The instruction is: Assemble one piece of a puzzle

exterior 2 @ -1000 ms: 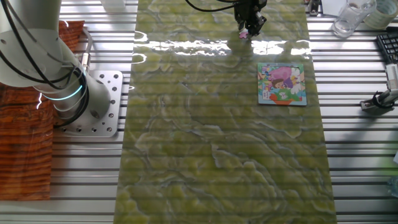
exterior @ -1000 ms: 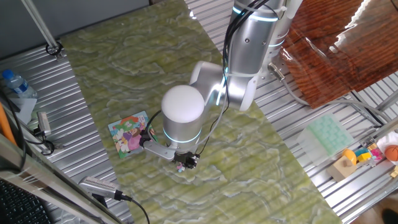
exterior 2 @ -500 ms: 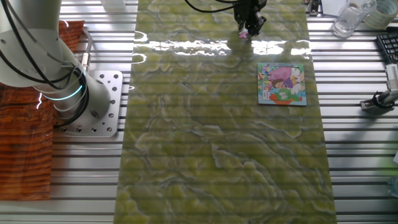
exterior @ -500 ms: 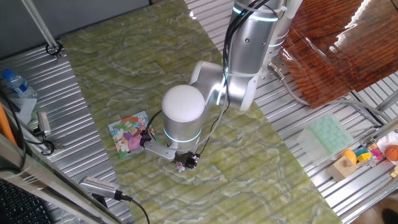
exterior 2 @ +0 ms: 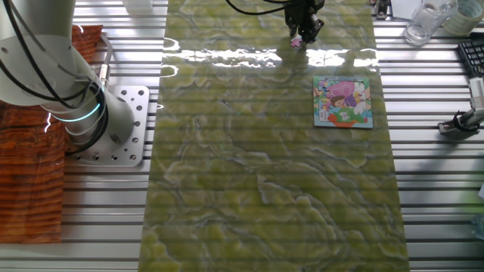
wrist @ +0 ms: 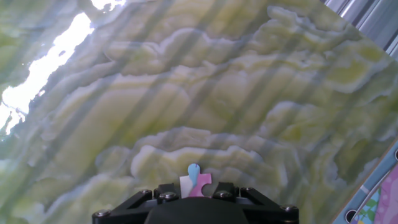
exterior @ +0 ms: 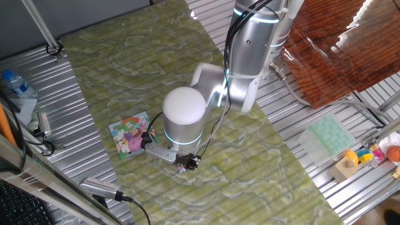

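Observation:
The piece (wrist: 194, 182), tiny, pink, white and pale blue, sticks up between my gripper's (wrist: 195, 190) jaws in the hand view; the gripper is shut on it. In one fixed view the gripper (exterior: 185, 165) hangs just over the green marbled mat with the piece (exterior: 181, 167) at its tip, right of the puzzle (exterior: 130, 134). In the other fixed view the gripper (exterior 2: 301, 32) holds the piece (exterior 2: 296, 42) near the mat's far edge, up and left of the puzzle (exterior 2: 343, 101). The puzzle's teal corner (wrist: 380, 193) shows at the hand view's lower right.
The green marbled mat (exterior: 156, 75) lies on a ribbed metal table. A pale green tray (exterior: 329, 136) and toys (exterior: 369, 154) sit at the right. A water bottle (exterior: 15, 84) and tools (exterior: 103, 187) lie at the left. The arm's base (exterior 2: 113, 121) stands right of the mat.

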Controlling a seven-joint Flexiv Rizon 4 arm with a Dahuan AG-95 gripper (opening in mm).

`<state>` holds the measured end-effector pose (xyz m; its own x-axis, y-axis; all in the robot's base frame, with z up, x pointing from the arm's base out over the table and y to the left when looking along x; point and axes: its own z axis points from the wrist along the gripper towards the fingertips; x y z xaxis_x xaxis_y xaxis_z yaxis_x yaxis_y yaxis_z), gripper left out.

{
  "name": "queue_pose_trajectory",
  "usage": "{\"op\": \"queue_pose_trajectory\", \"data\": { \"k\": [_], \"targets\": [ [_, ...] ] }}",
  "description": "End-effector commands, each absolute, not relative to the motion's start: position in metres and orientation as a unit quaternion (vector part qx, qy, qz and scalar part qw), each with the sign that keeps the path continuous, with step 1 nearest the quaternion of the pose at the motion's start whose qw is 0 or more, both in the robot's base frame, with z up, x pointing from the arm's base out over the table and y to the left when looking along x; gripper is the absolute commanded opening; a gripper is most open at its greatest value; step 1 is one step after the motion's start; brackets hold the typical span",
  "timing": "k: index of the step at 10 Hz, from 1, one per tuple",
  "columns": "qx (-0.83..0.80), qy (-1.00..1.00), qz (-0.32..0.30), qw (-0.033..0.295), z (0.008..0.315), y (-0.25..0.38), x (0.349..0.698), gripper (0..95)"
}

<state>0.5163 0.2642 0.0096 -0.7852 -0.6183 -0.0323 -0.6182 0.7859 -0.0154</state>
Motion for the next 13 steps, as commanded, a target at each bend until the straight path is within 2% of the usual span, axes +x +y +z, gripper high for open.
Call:
{"op": "queue_pose_trajectory", "data": {
  "k": [1,12,13],
  "targets": [
    [-0.328,0.945,-0.002,0.018,0.0094,0.2651,0.5161,38.0],
    [-0.327,0.945,-0.004,0.022,0.0046,0.2641,0.5154,38.0],
    [-0.327,0.945,-0.005,0.021,0.0051,0.2638,0.5154,19.0]
  ]
}}
